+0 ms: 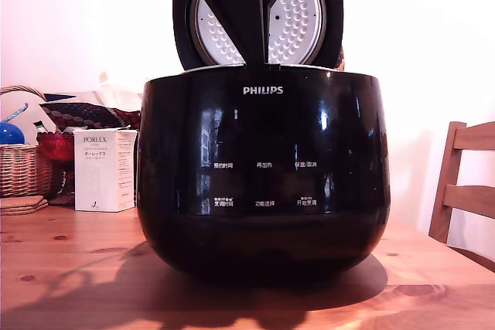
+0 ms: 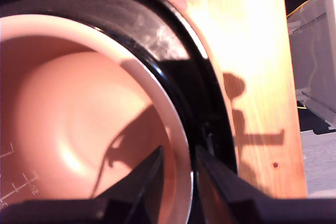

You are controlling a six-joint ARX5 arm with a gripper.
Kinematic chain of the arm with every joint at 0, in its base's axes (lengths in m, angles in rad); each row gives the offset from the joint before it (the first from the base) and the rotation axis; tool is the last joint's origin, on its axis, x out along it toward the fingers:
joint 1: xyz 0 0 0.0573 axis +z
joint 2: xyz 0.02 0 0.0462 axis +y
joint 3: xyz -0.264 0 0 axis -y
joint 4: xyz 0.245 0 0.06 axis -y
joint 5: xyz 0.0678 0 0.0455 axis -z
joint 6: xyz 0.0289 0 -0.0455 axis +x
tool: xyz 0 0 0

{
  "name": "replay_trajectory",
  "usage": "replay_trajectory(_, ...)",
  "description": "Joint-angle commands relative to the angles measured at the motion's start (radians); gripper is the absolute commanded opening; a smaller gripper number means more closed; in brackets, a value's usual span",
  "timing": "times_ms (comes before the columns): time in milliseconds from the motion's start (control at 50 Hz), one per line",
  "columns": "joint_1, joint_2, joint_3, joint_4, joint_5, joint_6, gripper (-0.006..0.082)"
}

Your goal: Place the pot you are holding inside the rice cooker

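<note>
Between the open jaws of the gripper is the pot's rim, one finger inside, one outside; the pot rests inside the rice cooker, whose lid is tipped back for access

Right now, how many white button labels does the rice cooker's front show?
6 button labels on the rice cooker: three in an upper row, three in a lower row, all below the PHILIPS mark. None seems hidden.

Black two-fingered gripper descends from above, one finger either side of a rim, open.
</note>
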Motion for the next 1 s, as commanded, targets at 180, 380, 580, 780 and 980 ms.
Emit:
replay_trajectory(180, -0.001, -0.004, 0.005, -0.006, 0.000, -0.025, 0.0224)
replay_trajectory(380, 0.001, -0.010, 0.005, -0.007, -0.045, -0.034, 0.0223)
replay_trajectory(580, 0.001, -0.039, 0.005, -0.007, -0.046, -0.048, 0.0223)
replay_trajectory(780, 0.009, -0.064, 0.015, -0.007, -0.049, -0.050, 0.0223)
replay_trajectory(980, 0.016, -0.094, 0.019, -0.008, -0.065, -0.124, 0.0217)
